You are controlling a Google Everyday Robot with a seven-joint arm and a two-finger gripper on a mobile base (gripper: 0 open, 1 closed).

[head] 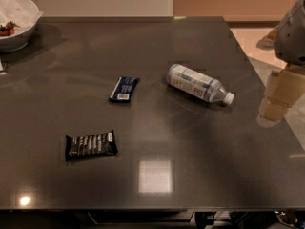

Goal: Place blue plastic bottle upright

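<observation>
The blue plastic bottle [198, 83] lies on its side on the dark table [190, 175], right of centre. It is clear with a white-and-blue label, and its white cap points right and toward the front. My gripper [275, 101] hangs at the right edge of the view, over the table's right edge. It is to the right of the bottle's cap, apart from it, and holds nothing I can see.
A dark-blue snack wrapper [124, 88] lies left of the bottle. A black snack bar [91, 145] lies at the front left. A white bowl [16, 25] with red food stands at the far left corner. The table's right edge runs beside my gripper.
</observation>
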